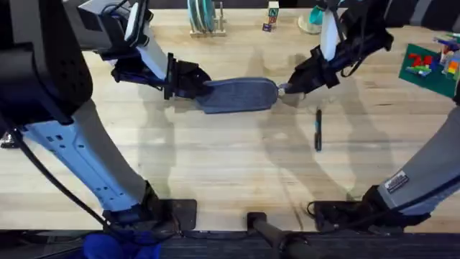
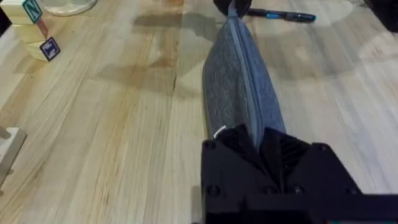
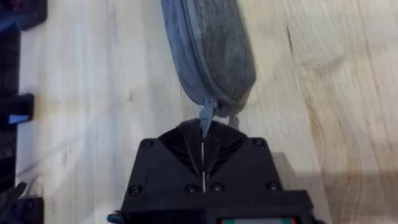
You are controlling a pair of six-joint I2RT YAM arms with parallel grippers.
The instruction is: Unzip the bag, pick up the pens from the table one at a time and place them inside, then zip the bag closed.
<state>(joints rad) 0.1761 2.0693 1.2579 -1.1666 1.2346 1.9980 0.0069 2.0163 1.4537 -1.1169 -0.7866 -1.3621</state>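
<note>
Meanwhile, the right gripper (image 3: 203,163) is pinching the zipper pull (image 3: 206,114) at the bag (image 1: 237,95)'s end while the left gripper (image 1: 188,80) is clamping the opposite end, the zipper line running lengthwise between them.

The table (image 1: 230,165) is viewed from above the arm bases, looking down and forward to its far edge. The pencil pouch (image 2: 239,87) is seen close along its length from the left wrist, toward a pen (image 2: 283,15). Its opposite end (image 3: 208,56) is seen from the right wrist, apparently nearer. The pouch is shared by all three views.
</note>
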